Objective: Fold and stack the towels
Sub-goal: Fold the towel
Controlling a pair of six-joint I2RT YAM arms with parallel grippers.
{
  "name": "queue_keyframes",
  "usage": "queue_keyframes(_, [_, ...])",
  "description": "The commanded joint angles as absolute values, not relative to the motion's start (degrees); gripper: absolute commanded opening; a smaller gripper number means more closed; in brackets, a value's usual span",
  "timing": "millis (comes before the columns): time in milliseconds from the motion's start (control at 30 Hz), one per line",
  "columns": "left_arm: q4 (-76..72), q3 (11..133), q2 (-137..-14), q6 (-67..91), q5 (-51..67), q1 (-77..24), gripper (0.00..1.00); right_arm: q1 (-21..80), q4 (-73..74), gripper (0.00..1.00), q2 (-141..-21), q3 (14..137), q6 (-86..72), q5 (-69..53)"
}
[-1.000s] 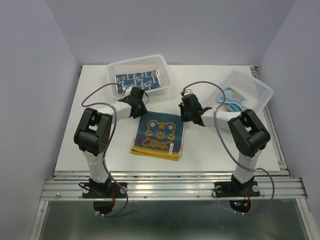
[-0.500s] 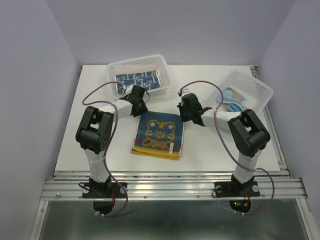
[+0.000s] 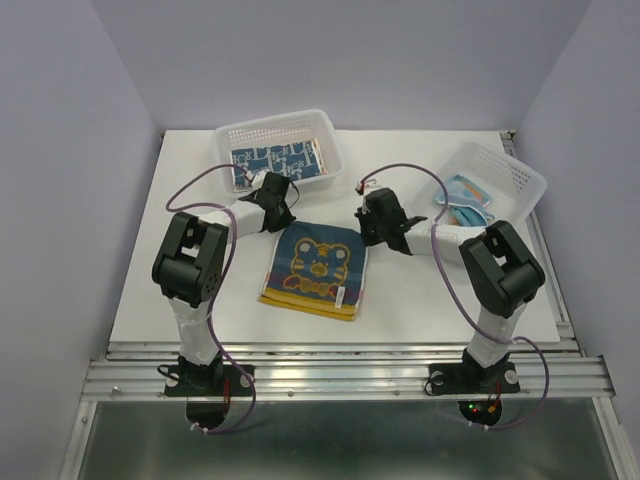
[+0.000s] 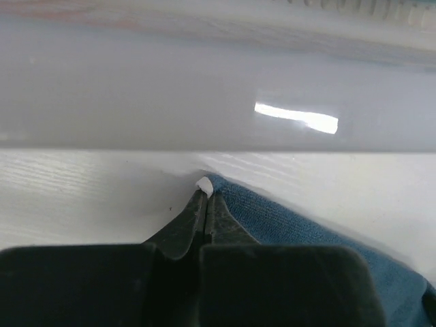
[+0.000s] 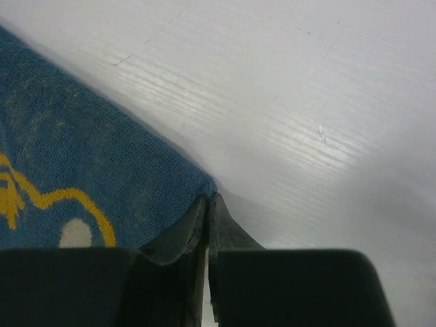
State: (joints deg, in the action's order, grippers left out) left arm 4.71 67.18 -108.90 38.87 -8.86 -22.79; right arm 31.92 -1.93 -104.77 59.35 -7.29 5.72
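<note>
A white table [image 3: 420,300] carries a folded blue towel [image 3: 318,265] printed with a yellow-and-orange bear, lying flat near the middle in front of the two arms. Its yellow border [image 3: 300,300] shows in folded layers along its near side.

Beyond the blue towel's far left corner stands a white perforated basket [image 3: 270,120]. A second white basket [image 3: 520,175] sits well off to the towel's right, at the table's edge. A navy towel with a pale blue pattern [image 3: 285,158] lies inside the first basket, and a light blue towel with orange markings [image 3: 462,195] lies in the second.

The left gripper [image 3: 287,224] is down at the blue towel's far left corner. Its wrist view shows the black fingers [image 4: 204,194] pressed together, with the cloth [image 4: 293,231] running off to the right. The right gripper [image 3: 365,236] is at the far right corner, its jaws likewise closed tight [image 5: 206,204] where the blue weave [image 5: 82,170] comes to a point. Whether either pair has cloth pinched between the tips cannot be told.
</note>
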Motion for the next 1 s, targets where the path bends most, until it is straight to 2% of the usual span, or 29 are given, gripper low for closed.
queue_keyframes(0, [1.6,61.37,-102.51,38.06,-8.7,-23.29,0.0,31.73,-4.48,0.01,-98.8,57.22,-6.5,2.56])
queue_keyframes(467, [-9.48,44.13,-85.1,37.0,-2.55,-23.55,0.0,34.1,-4.66,0.01,-84.83,47.56,-9.75,-5.0])
queue_keyframes(967, [-10.64,27.78,-65.49,41.13,-0.26,-23.91,0.0,40.95,-3.43,0.01,-72.16,37.97,-18.19,-7.91])
